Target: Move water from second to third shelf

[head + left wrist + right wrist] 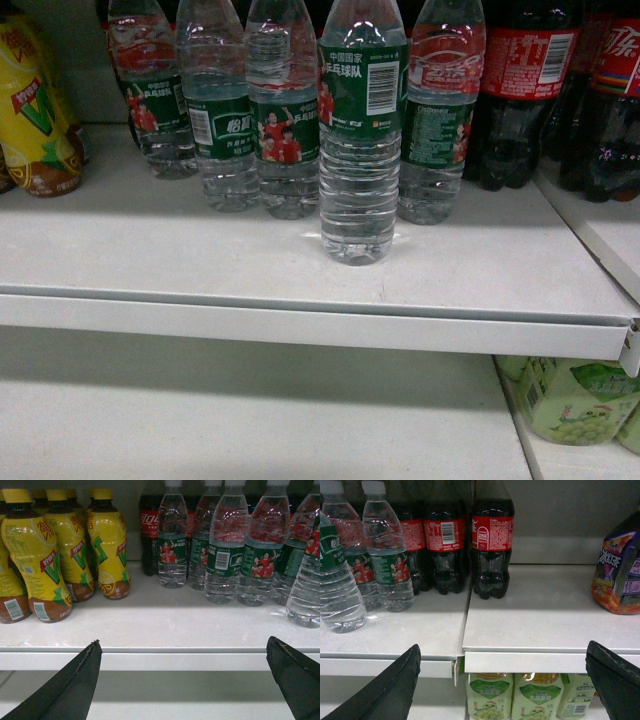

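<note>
On the shelf front, the water bottle (359,150) stood upright, ahead of its row. From the left claw (185,680) it lay at 2 o'clock; from the right claw (505,680), 10 o'clock, similarly near. Both claws gaped wide, empty.

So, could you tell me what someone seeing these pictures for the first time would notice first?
Probably the water bottle standing alone at the front of the white shelf, ahead of a row of identical green-labelled bottles. Yellow tea bottles crowd the shelf's left end and dark cola bottles its right. Both wrist views show open black fingers below the shelf edge, holding nothing.
</note>
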You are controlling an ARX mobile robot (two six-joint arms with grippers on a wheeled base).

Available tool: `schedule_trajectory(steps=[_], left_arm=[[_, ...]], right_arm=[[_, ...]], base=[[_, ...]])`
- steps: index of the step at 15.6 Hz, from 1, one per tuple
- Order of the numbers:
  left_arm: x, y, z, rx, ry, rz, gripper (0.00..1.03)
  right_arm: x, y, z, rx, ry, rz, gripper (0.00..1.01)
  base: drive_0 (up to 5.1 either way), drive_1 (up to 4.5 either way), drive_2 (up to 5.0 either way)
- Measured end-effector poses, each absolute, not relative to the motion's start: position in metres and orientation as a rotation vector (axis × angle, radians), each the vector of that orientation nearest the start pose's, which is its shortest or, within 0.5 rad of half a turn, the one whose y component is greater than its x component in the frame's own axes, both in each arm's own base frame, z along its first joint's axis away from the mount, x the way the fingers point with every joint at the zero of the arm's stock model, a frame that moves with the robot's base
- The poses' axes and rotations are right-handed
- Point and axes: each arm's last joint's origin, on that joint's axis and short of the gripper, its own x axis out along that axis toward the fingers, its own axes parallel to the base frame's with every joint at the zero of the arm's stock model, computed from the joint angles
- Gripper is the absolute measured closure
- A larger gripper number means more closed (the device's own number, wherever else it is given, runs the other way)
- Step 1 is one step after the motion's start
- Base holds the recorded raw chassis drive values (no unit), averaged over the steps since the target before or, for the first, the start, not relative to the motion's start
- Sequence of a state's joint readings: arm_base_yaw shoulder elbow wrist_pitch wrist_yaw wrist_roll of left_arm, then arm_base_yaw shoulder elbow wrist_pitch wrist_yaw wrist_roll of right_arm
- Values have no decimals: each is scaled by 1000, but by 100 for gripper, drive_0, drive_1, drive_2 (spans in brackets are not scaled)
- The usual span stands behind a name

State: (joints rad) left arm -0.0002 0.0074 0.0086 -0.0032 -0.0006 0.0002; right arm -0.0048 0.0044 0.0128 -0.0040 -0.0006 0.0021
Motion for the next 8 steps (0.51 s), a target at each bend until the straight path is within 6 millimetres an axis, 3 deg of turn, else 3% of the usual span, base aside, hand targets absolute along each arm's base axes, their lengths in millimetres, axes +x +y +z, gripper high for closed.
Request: schedule_trajectory(steps=[6, 8], left_arm=[[98, 0, 166, 0, 2, 0, 5], [98, 0, 166, 0, 2, 0, 5]], right_arm=[[97, 0, 167, 2, -4, -4, 3], [103, -4, 166, 63, 135, 58, 3]], base=[[0, 0, 0], [0, 0, 0]])
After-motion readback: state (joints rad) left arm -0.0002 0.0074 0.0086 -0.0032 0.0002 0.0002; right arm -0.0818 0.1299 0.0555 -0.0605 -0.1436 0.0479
